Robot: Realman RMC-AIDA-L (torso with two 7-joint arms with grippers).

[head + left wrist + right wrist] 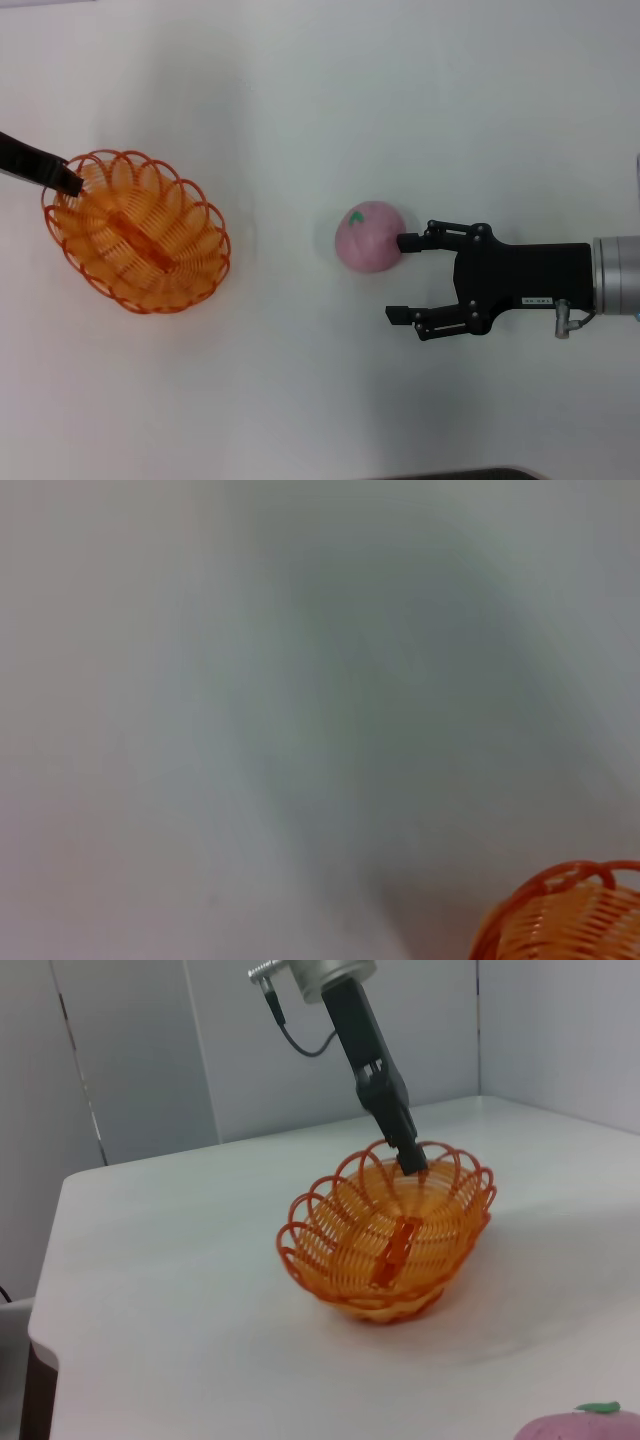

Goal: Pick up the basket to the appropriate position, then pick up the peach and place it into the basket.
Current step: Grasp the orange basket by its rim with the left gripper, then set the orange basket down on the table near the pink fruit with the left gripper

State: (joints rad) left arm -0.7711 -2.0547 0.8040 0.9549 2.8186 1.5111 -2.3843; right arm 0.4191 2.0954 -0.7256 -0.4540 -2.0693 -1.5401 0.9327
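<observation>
Basket (137,232): on bench (400,100), left pincer (68,182) clamped on its rim. Peach (368,236): right of basket, right pincer (402,278) apart, one finger touching it. Step: moving basket with left pincer; next, bring it closer to peach.

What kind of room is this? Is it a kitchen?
Probably not a kitchen; it looks like a robot test room. There is just a plain white table, bare grey wall panels, and two robot grippers working with an orange basket and a toy-like peach.
</observation>
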